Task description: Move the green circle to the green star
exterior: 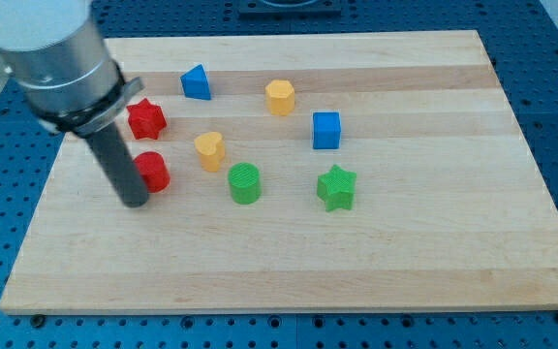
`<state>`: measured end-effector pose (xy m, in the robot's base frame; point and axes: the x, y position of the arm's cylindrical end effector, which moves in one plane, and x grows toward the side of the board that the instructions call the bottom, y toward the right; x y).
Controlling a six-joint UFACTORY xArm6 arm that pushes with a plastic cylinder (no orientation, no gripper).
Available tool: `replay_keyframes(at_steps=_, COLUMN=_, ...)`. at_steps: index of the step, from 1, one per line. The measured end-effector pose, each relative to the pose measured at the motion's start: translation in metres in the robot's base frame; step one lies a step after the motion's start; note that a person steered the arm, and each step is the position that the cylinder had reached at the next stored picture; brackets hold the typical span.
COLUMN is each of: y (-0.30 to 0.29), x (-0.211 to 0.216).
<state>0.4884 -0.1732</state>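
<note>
The pale wooden board (434,262) carries the blocks. My tip (135,203), holding nothing, rests just left of the red plastic cylinder (151,171). The green plastic circle (244,182) sits to my tip's right, the green plastic star (336,187) farther right, well apart: pushing not yet begun.

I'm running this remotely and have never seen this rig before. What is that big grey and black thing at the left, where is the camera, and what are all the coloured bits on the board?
The grey and black thing is the robot arm, ending in a dark rod. It holds nothing; my tip only pushes blocks.

There is one camera view, looking down at a slant on the pale wooden board.

On the board lie eight small blocks: red star, red cylinder, blue triangle, yellow hexagon, blue cube, yellow heart, green circle and green star.

My tip sits just left of the red cylinder; the green circle lies farther right, apart from the green star.
</note>
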Motion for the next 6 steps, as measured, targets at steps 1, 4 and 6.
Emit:
replay_keyframes(at_steps=1, y=0.023, x=-0.011)
replay_keyframes(at_steps=4, y=0.137, x=-0.010)
replay_keyframes(at_steps=6, y=0.204, x=0.010)
